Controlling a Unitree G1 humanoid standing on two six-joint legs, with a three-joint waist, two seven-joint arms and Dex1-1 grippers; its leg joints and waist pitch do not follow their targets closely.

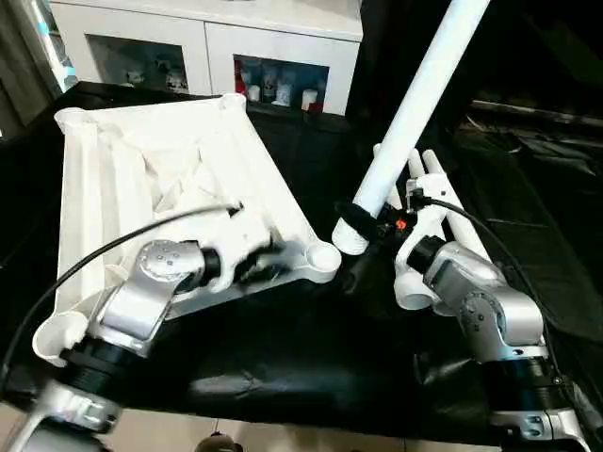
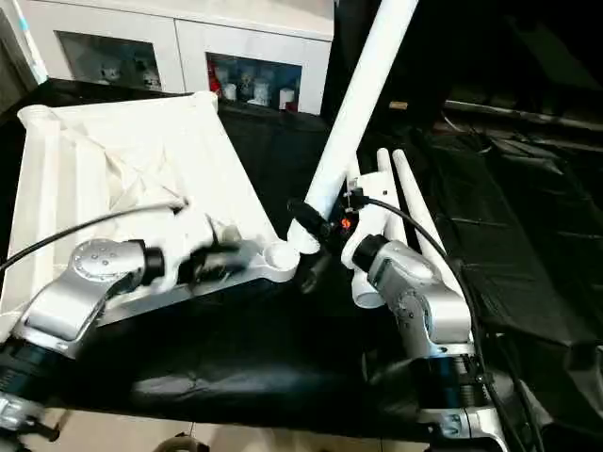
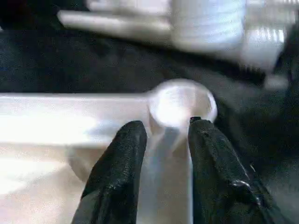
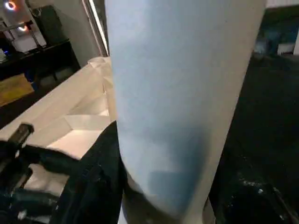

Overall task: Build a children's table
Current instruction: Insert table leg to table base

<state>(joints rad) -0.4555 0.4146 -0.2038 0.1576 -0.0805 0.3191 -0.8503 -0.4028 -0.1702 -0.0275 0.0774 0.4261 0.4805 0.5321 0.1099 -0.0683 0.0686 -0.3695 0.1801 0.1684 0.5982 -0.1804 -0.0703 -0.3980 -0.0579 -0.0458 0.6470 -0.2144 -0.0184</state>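
One tabletop [image 1: 141, 179] underside-up on the black cloth [image 1: 283, 358]; three legs [image 1: 433, 188] beside it. Raised leg [image 1: 415, 104] tilted, long axis up and away, threaded end near corner socket [image 1: 323, 256]. Right gripper [image 1: 363, 235] clamped on that leg; left gripper [image 3: 161, 154] open over tabletop rim behind socket, forearm extended.

head stereo pair: high, facing forward and down over both forearms; both eyes share the tabletop [image 1: 160, 179], raised leg [image 1: 415, 113], black bench [image 1: 283, 348] and cabinet [image 1: 207, 38] behind. left wrist camera: very close, looking along its fingers [image 3: 119, 163] at a corner socket [image 3: 182, 102]. right wrist camera: pressed close against the raised leg, tabletop beyond.
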